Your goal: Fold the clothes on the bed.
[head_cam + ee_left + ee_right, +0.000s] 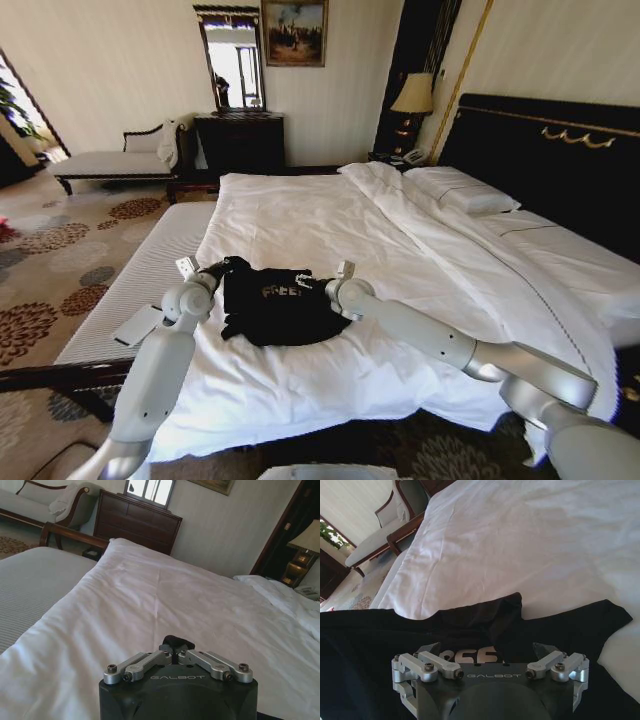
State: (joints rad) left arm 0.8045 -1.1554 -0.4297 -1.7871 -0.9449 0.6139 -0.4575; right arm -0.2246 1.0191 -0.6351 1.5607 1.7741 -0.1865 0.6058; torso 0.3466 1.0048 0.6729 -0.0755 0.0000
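While on bed [300, 210] | left gripper [176, 652] pinches T-shirt [280, 305] | right gripper [490, 652] spread

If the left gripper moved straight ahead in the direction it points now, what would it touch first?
Probably the white duvet. The left gripper, closed on a bit of the black T-shirt, points low across the bed, with nothing else ahead; depth is unclear.

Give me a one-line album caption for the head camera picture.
Two robot arms bracket a black T-shirt on the white bed, left hand and right hand at its edges.
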